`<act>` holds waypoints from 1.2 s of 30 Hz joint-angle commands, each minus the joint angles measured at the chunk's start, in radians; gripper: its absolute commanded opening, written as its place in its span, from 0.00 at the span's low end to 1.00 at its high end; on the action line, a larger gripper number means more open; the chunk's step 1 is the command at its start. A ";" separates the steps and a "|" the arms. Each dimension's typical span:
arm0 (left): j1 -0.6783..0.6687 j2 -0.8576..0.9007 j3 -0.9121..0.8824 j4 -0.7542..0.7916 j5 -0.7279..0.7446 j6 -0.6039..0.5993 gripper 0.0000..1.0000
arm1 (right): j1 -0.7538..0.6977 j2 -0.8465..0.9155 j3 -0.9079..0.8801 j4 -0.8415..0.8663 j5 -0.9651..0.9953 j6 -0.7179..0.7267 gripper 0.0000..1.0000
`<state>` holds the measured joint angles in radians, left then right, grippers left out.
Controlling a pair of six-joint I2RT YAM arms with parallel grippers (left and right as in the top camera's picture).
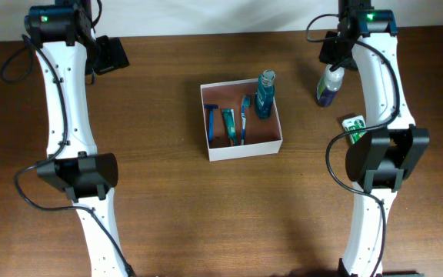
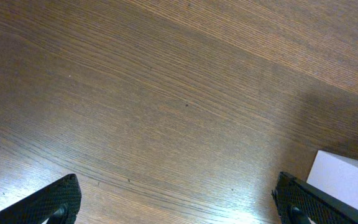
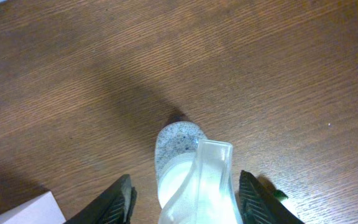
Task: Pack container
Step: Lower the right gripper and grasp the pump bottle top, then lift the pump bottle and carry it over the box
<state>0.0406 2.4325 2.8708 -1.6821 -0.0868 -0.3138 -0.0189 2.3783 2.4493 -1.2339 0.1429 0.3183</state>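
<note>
Wood table (image 1: 168, 223): dark brown grain, carries everything.
Left gripper (image 2: 179, 208): far-left part of the table, well apart from the box. Fingers spread wide, holding nothing.
Container (image 1: 246, 148): table centre, between the two arms. White walls, reddish-brown floor, no lid.
Contents: blue razor (image 1: 211, 121), teal item (image 1: 228, 123) and toothbrush (image 1: 244, 115) lie side by side. Blue bottle (image 1: 264, 92) stands upright in the far right corner.
Clear bottle (image 3: 179, 146): right of the box, near the far edge.
Right gripper (image 3: 185, 180): fingers parted either side of the clear bottle, a gap showing on one side, not clamped.
Green packet (image 1: 352, 123): just beside the right arm.
</note>
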 commanded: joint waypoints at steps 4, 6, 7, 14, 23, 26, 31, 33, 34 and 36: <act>0.003 -0.011 0.014 0.002 -0.008 0.005 0.99 | -0.003 0.017 -0.005 -0.004 0.024 0.013 0.36; 0.003 -0.011 0.014 0.001 -0.008 0.005 0.99 | -0.003 0.017 -0.005 -0.004 0.025 0.013 0.34; 0.003 -0.011 0.014 0.002 -0.008 0.005 0.99 | -0.003 0.017 -0.005 -0.003 0.027 0.013 0.34; 0.003 -0.011 0.014 0.001 -0.008 0.005 0.99 | -0.010 0.016 -0.005 0.000 0.027 0.012 0.32; 0.003 -0.011 0.014 0.002 -0.008 0.005 0.99 | -0.021 -0.003 0.037 -0.006 0.026 0.004 0.27; 0.003 -0.011 0.014 0.001 -0.008 0.005 0.99 | -0.021 -0.011 0.069 -0.024 0.022 0.000 0.26; 0.003 -0.011 0.014 0.002 -0.008 0.005 0.99 | -0.021 -0.014 0.145 -0.082 0.014 0.000 0.26; 0.003 -0.011 0.014 0.002 -0.008 0.005 0.99 | -0.021 -0.014 0.183 -0.103 -0.008 -0.015 0.25; 0.003 -0.011 0.014 0.001 -0.008 0.005 0.99 | -0.021 -0.014 0.206 -0.115 -0.019 -0.023 0.25; 0.003 -0.011 0.014 0.002 -0.008 0.005 0.99 | -0.021 -0.016 0.259 -0.142 -0.040 -0.026 0.25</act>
<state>0.0406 2.4325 2.8708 -1.6821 -0.0868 -0.3138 -0.0341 2.3802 2.6102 -1.3632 0.1349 0.3088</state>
